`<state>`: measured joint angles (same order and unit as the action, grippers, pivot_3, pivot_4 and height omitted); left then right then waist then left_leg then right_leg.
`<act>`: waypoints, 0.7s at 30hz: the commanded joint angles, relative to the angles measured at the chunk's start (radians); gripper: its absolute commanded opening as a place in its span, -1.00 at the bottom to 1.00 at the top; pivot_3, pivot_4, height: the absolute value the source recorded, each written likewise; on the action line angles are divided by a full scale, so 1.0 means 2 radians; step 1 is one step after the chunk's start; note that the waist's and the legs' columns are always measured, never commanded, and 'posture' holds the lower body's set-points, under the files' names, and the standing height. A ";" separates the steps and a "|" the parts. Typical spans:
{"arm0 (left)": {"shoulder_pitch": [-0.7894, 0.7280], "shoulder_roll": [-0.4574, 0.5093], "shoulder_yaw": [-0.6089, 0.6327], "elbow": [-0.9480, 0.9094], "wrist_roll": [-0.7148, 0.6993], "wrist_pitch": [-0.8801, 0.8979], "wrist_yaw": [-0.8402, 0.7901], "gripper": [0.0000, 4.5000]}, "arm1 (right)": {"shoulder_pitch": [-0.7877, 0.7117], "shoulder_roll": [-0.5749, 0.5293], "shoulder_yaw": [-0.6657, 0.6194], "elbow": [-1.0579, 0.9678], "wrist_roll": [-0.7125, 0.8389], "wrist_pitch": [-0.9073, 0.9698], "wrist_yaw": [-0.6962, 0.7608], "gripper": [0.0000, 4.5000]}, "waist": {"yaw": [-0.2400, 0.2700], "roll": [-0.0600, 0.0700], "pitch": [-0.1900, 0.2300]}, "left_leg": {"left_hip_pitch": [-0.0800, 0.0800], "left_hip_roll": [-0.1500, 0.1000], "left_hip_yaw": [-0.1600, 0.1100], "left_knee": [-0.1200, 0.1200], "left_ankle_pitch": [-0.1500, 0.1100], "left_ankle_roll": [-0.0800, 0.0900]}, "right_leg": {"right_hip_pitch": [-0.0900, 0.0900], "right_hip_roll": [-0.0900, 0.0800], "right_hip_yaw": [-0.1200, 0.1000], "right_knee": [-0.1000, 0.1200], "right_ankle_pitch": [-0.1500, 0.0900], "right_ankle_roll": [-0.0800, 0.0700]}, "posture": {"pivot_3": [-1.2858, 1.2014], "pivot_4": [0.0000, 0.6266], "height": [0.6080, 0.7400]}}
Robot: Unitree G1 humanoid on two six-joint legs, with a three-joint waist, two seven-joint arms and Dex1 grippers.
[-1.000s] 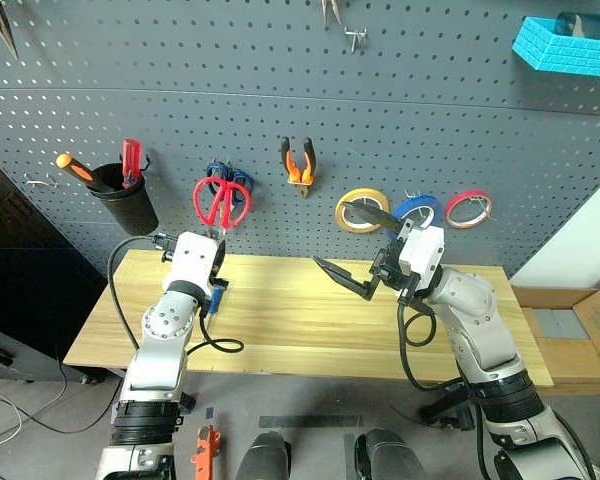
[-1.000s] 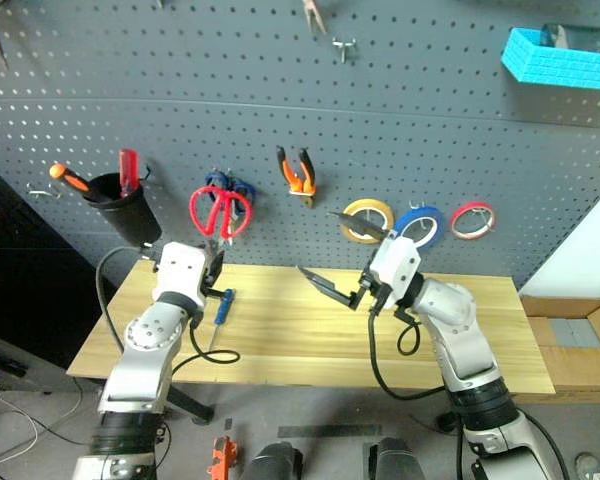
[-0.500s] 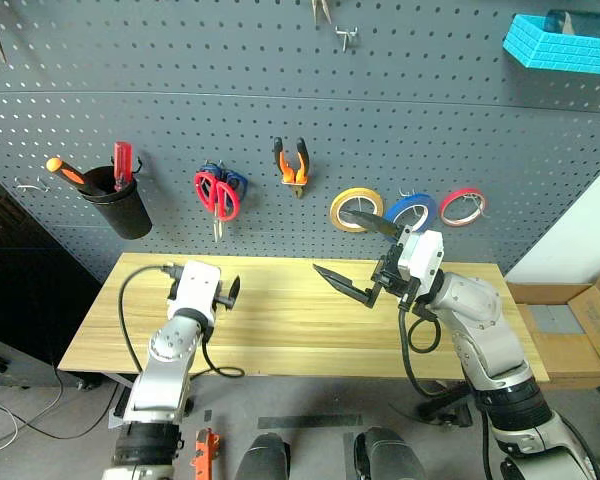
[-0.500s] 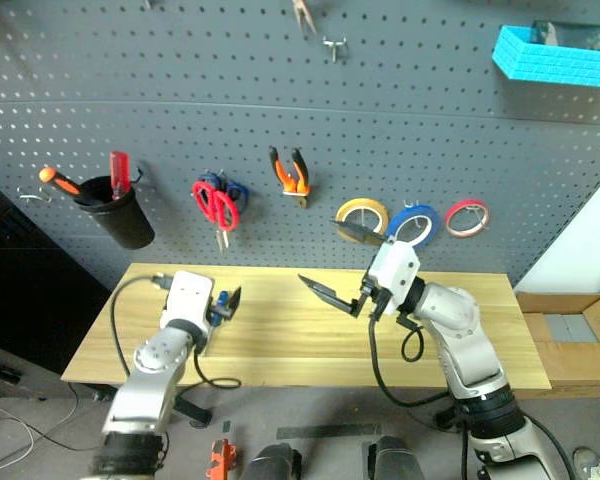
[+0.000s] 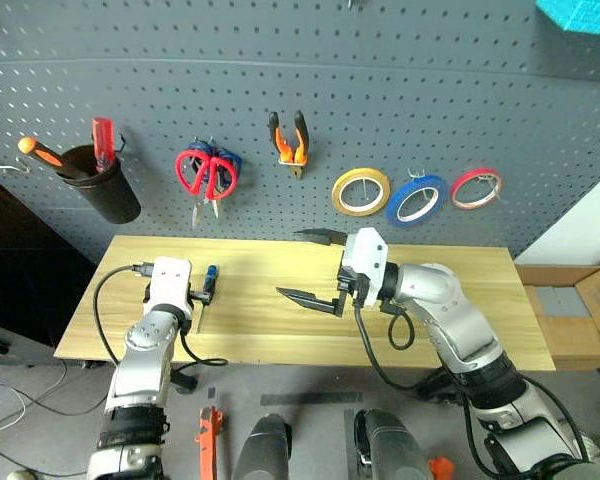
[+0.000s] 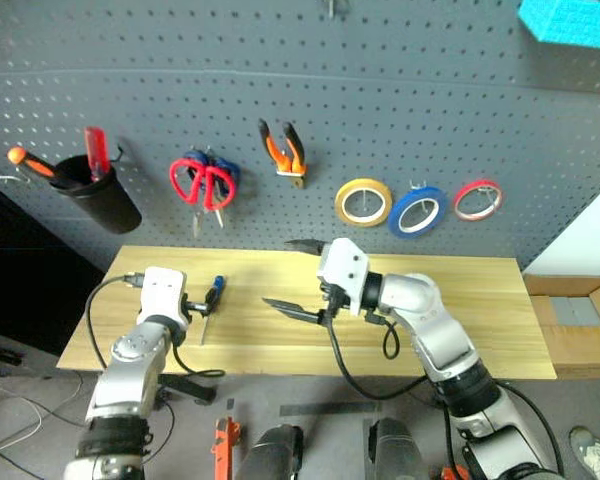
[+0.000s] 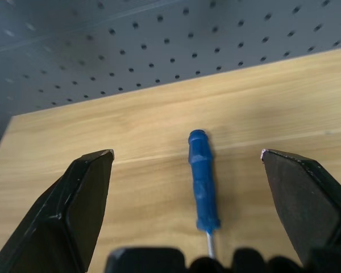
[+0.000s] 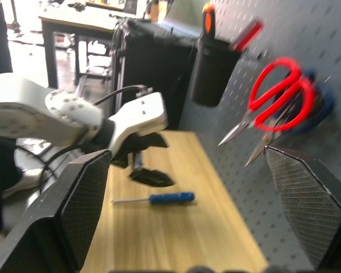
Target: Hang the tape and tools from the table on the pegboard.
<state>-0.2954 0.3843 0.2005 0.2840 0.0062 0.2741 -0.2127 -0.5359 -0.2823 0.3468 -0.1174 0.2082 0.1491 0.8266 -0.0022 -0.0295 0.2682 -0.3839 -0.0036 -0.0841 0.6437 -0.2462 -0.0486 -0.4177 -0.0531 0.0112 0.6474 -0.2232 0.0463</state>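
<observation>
Blue-handled screwdriver [image 7: 202, 185] flat on wooden table [image 5: 260, 330], between wide-spread fingers of empty left gripper [image 5: 202, 292]; right gripper [image 5: 315, 268] likewise agape, empty.

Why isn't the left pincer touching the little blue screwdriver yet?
Apart. In the left wrist view the blue screwdriver lies on the table with bare wood between it and each finger of the open left pincer.
</observation>
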 commanded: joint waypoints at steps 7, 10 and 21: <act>-0.067 0.015 0.007 0.141 -0.028 -0.029 -0.031 0.99 | -0.006 -0.002 -0.008 -0.007 -0.004 0.017 0.001 1.00 | -0.010 -0.002 0.029 | -0.008 0.000 0.000 0.001 0.000 0.000 | -0.007 0.000 0.000 0.001 0.001 -0.001 | 0.04 0.30 1.00; -0.074 0.013 0.011 0.159 -0.037 -0.020 -0.034 0.99 | 0.000 -0.006 -0.009 -0.017 -0.002 0.026 0.000 1.00 | -0.012 -0.003 0.036 | -0.010 0.000 0.000 0.001 0.000 0.000 | -0.010 -0.001 0.000 0.002 0.001 -0.001 | 0.04 0.34 1.00; -0.092 0.010 0.020 0.189 -0.062 -0.006 -0.037 0.07 | 0.002 -0.009 -0.011 -0.023 -0.006 0.037 -0.003 1.00 | -0.016 -0.001 0.049 | -0.008 0.000 0.001 0.001 0.000 0.000 | -0.011 -0.001 0.001 0.007 -0.001 0.001 | 0.03 0.37 1.00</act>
<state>-0.4896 0.4002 0.2415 0.6363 -0.1161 0.2516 -0.2950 -0.5303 -0.3058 0.3365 -0.1257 0.1952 0.2277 0.8249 -0.0343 -0.0324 0.3662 -0.3996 -0.0043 -0.0811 0.6459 -0.2464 -0.0484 -0.4400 -0.0544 0.0142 0.6612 -0.2244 0.0485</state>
